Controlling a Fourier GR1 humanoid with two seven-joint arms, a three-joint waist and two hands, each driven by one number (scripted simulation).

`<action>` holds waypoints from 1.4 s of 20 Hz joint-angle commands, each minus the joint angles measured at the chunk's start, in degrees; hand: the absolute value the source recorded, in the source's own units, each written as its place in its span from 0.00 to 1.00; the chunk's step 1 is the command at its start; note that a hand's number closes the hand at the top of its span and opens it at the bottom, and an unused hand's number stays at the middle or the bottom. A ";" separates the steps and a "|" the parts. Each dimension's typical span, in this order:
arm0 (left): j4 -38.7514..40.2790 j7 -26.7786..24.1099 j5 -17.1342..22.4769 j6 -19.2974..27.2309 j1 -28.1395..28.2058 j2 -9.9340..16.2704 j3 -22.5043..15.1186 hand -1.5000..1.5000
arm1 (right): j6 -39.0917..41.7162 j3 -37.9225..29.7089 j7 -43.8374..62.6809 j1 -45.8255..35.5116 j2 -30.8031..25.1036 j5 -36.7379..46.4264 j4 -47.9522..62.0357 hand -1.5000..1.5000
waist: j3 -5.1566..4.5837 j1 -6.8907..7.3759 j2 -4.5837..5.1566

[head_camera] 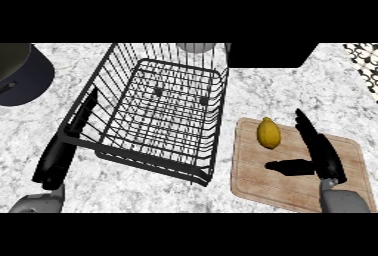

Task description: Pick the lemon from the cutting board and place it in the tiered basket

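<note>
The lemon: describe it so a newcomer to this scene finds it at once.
Start at the black wire tiered basket in the middle of the counter. Just right of it lies a wooden cutting board. The lemon sits near the board's far left corner, the only yellow thing there, left of the right hand.

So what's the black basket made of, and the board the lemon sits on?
The tiered basket looks like thin metal wire with a black coating: you can see the counter through its bars. The cutting board looks like pale, matte wood, with faint grain lines. The lemon lies on it, yellow and smooth.
</note>
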 commanded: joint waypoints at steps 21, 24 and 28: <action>-4.48 2.87 -3.75 -0.88 1.44 -3.58 -0.48 0.50 | -9.75 -2.22 -10.71 -0.75 3.10 1.74 -1.63 1.00 | -0.02 -0.20 -0.10; -0.06 -2.51 -2.79 -0.70 1.78 -2.76 1.61 0.50 | -10.90 -4.65 -13.98 2.12 2.06 0.71 -2.99 1.00 | -0.02 -0.34 -0.06; -0.62 -0.09 -1.96 -2.19 0.27 -1.53 2.28 0.50 | -11.79 0.01 -7.52 3.55 -10.13 16.95 -2.84 1.00 | -0.30 -0.39 0.02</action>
